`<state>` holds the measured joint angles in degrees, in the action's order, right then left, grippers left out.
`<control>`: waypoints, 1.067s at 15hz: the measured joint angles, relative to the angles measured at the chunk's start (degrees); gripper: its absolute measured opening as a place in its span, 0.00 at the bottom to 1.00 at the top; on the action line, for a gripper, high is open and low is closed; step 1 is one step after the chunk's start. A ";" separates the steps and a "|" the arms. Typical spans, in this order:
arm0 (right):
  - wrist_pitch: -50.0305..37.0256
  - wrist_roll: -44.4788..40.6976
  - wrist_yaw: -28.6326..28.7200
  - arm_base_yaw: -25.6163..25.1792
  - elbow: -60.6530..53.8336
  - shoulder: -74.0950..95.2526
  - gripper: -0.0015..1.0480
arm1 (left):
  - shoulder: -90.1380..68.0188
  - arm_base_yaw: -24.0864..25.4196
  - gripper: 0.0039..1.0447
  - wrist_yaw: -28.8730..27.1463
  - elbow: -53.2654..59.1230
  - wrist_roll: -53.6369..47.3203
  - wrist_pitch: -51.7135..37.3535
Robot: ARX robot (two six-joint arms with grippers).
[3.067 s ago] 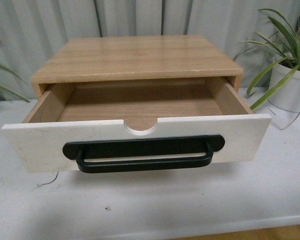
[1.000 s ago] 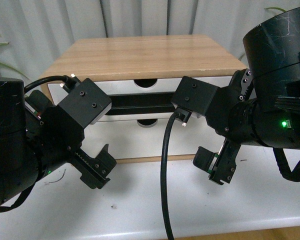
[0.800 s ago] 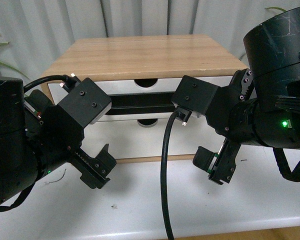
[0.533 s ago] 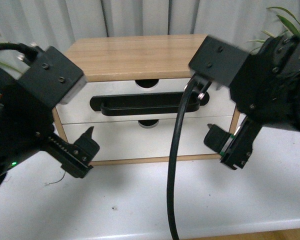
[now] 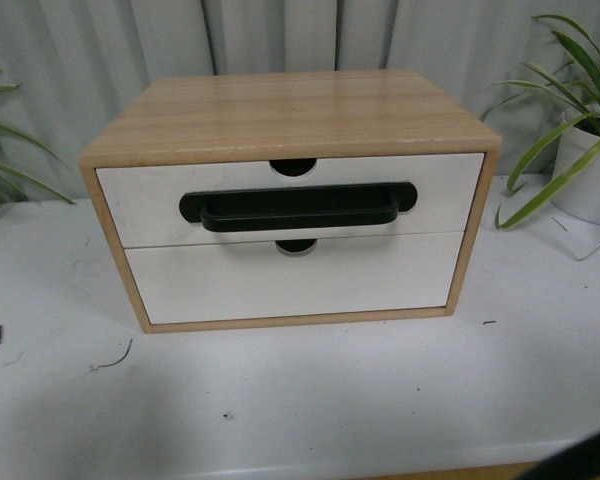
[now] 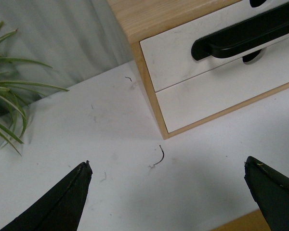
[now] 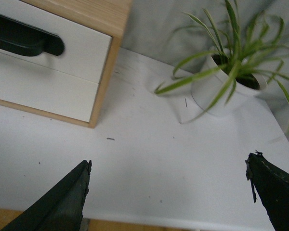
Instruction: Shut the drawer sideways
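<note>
The drawer (image 5: pixel 140 205) with its white front, half-round top notch and black bar handle (image 5: pixel 298 207) sits flush in the light wood cabinet (image 5: pixel 290 105). It shows pushed in also in the left wrist view (image 6: pixel 173 57) and the right wrist view (image 7: pixel 82 53). My left gripper (image 6: pixel 167 163) is open and empty over the white table, off the cabinet's left front corner. My right gripper (image 7: pixel 168 160) is open and empty over the table, off the cabinet's right front corner. In the front view only dark slivers of the arms show at the lower edges.
A plain white handle-less drawer front (image 5: pixel 290 280) sits below the handled one. A potted plant in a white pot (image 5: pixel 590 170) stands right of the cabinet, also in the right wrist view (image 7: pixel 231 82). Green leaves (image 5: pixel 0 170) reach in at the left. A grey curtain hangs behind.
The drawer stood pulled out 3.1 s ago and now sits flush. Both arms, in front of the cabinet a second ago, have drawn back out of the front view.
</note>
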<state>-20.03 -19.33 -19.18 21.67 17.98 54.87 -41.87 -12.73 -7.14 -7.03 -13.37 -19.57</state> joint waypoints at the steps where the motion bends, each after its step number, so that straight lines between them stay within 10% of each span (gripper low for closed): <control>1: 2.38 3.69 -2.71 0.02 -2.84 -5.55 0.94 | 7.93 0.66 0.94 0.15 1.16 2.16 6.40; 4: 3.50 14.93 -8.74 0.90 -8.85 -16.52 0.94 | 30.03 5.35 0.94 2.03 4.37 10.75 23.43; 8: 3.52 19.54 -10.03 1.22 -9.51 -16.72 0.94 | 34.82 6.14 0.90 2.54 5.55 13.53 22.08; 11: -14.60 19.34 2.47 -5.62 -17.18 -20.11 0.62 | 41.35 12.90 0.56 7.15 6.36 13.33 19.80; 16: -2.25 19.32 10.73 -13.55 -17.29 -32.48 0.03 | 41.35 12.72 0.02 7.13 6.36 13.35 19.80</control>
<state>-22.28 -0.01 -8.45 8.12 0.69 22.39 -0.51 -0.01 -0.01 -0.67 -0.01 0.23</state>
